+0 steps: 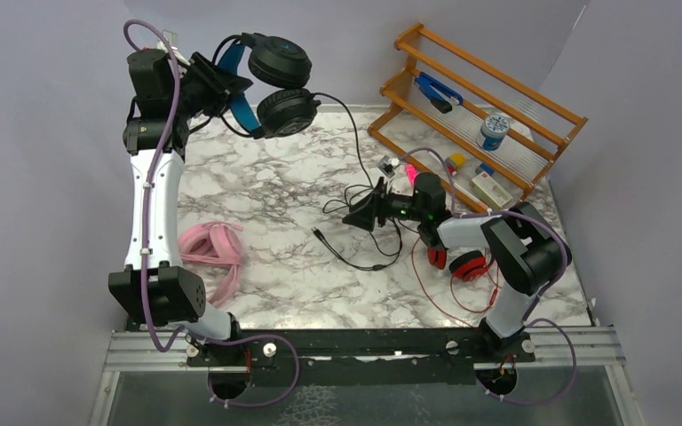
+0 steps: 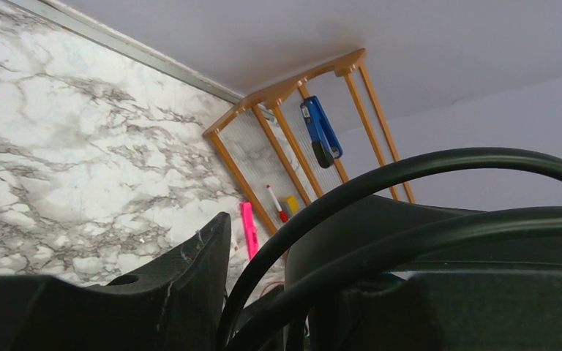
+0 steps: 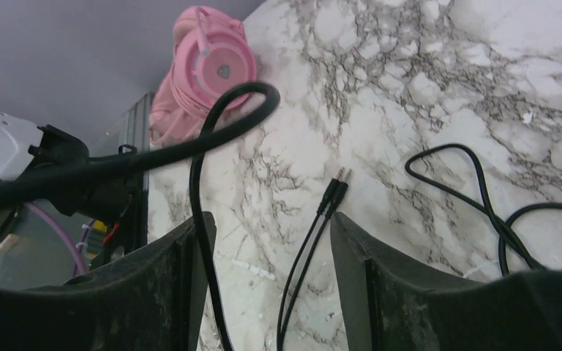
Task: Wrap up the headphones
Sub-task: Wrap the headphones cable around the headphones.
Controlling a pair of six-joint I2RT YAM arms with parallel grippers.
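The black headphones with a blue headband (image 1: 275,84) hang in the air at the back left, with my left gripper (image 1: 224,89) shut on the band. In the left wrist view one dark finger (image 2: 190,285) shows beside the black band (image 2: 439,219). Their thin black cable (image 1: 355,142) trails down to a loose tangle on the marble. My right gripper (image 1: 350,216) hovers low over that tangle, open, with two strands and the plug end (image 3: 339,183) lying between its fingers (image 3: 183,278). Pink headphones (image 1: 209,247) lie at the left. Red headphones (image 1: 467,264) sit under the right arm.
A wooden rack (image 1: 479,98) stands at the back right with a blue tool (image 1: 435,91), a blue-and-white jar (image 1: 495,131) and small items on it. A pink marker (image 1: 413,170) lies by its foot. Grey walls close in the left, back and right sides.
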